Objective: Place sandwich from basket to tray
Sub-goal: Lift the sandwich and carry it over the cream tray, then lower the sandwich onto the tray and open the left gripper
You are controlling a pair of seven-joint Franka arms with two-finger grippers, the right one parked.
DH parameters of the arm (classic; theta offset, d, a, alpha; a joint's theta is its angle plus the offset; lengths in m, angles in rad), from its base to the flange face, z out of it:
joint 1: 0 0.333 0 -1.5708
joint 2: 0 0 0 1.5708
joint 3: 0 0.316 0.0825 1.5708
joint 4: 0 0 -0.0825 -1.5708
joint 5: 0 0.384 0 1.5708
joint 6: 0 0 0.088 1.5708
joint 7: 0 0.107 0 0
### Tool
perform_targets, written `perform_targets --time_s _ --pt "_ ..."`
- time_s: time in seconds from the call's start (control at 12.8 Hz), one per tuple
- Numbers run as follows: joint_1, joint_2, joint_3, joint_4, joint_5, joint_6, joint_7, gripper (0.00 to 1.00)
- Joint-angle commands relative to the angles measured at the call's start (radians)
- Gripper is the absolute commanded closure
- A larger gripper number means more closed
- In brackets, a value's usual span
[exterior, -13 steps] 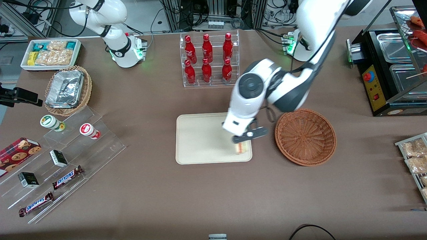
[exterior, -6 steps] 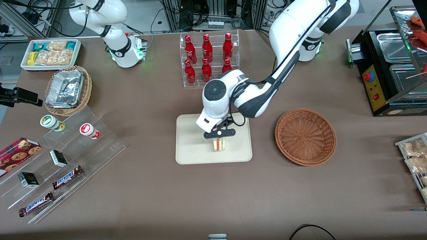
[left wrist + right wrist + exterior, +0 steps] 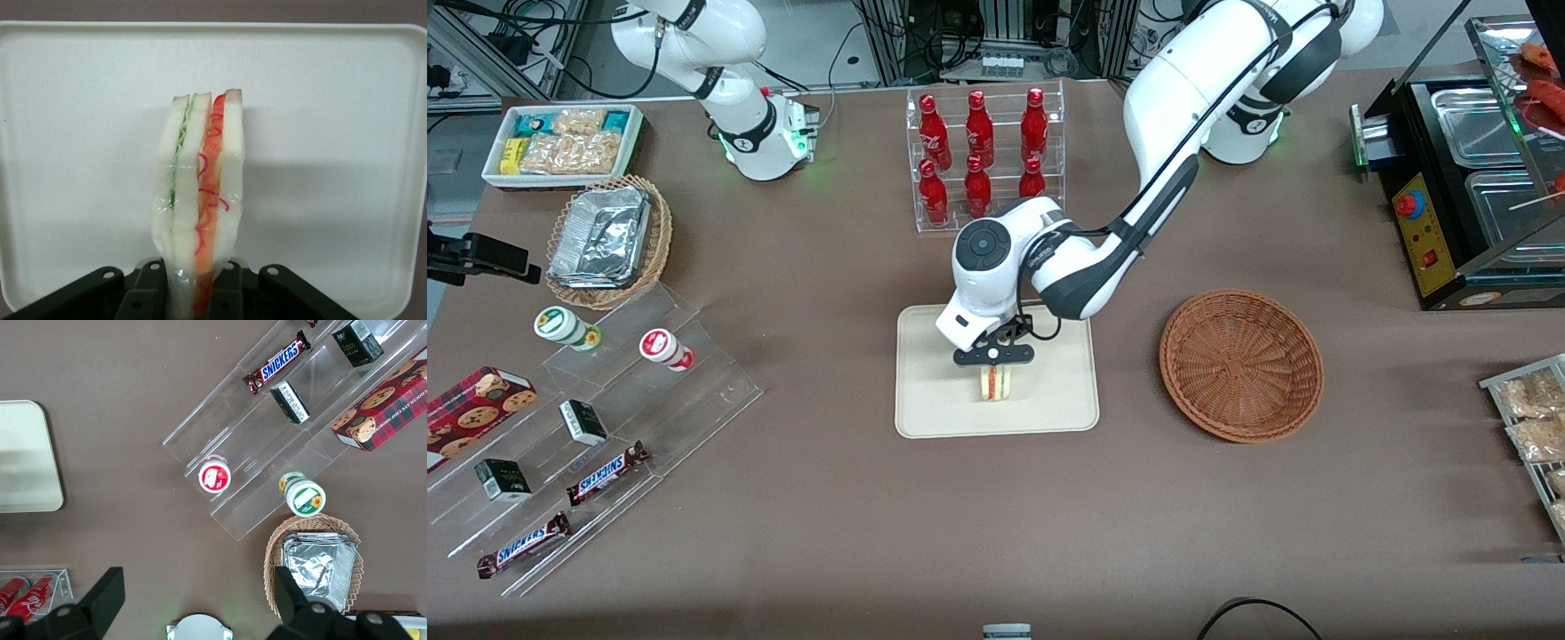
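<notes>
I have the end effector (image 3: 993, 357) clamped on the sandwich (image 3: 996, 383), its fingers (image 3: 148, 293) pinching the outer bread slices, and the wedge hangs over the middle of the tray (image 3: 925, 409), well apart from the basket (image 3: 1240, 364). I can't tell whether the lower edge is touching the tray. To do this well I would ease straight down until it rests there, then part the fingers slowly, since I judge the wrapped wedge may tip onto its side.

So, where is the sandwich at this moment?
The sandwich is over the middle of the tray, clamped upright in the gripper. The empty basket lies beside the tray, toward the working arm's end of the table.
</notes>
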Motion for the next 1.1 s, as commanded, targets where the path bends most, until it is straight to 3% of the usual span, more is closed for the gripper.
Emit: perform_targets --time_s 0.0,0.16,0.23,0.31,0.39,0.63,1.02 --pt "-0.015 0.046 0.013 0.038 0.041 0.006 0.001 1.0" --pt "-0.018 0.059 0.013 0.037 0.041 0.006 0.002 1.0" --pt "-0.02 0.065 0.013 0.038 0.041 0.009 0.002 0.88" --pt "-0.02 0.069 0.013 0.037 0.042 0.02 0.004 0.3" --pt "-0.021 0.068 0.013 0.037 0.044 0.023 0.004 0.0" --pt "-0.008 0.013 0.013 0.038 0.032 0.014 0.001 0.0" --pt "0.069 -0.222 0.011 0.034 0.007 -0.222 -0.143 0.0"
